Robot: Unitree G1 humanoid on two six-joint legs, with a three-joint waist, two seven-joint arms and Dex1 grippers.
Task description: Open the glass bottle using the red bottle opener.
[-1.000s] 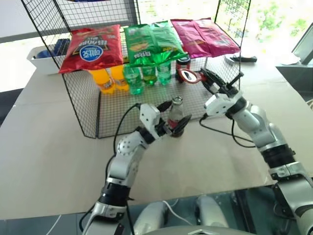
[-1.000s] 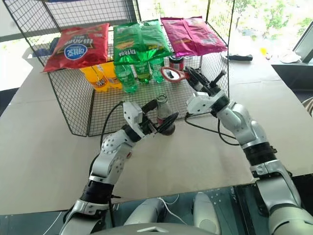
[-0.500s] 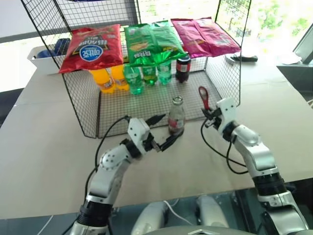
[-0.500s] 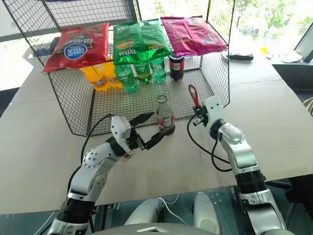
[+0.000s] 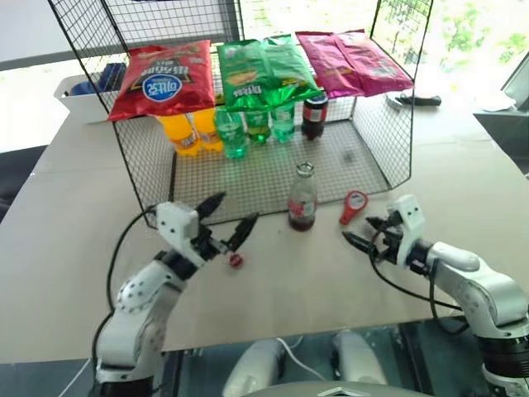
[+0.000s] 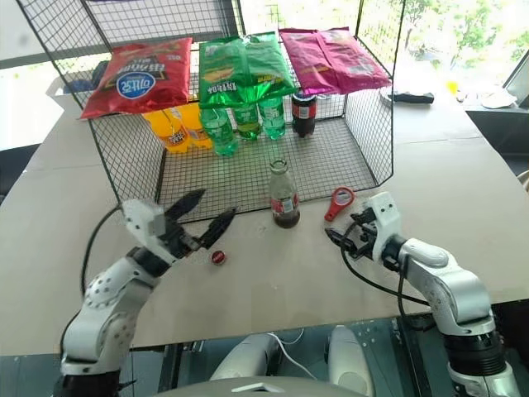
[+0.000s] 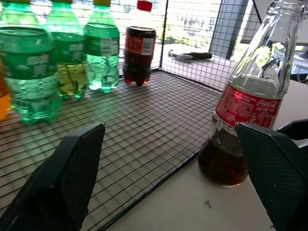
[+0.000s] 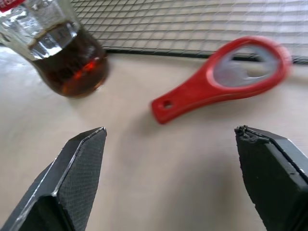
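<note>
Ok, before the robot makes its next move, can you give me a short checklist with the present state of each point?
1. Glass bottle stands upright on the table, at the front edge of the wire rack: ok.
2. Bottle mouth is uncapped, and a small red cap lies on the table: ok.
3. Red bottle opener lies flat on the table, free of both hands: ok.
4. Right hand is open and holds nothing: ok.
5. Left hand is open and clear of the bottle: ok.
6. Any spill around the bottle: cannot tell.
</note>
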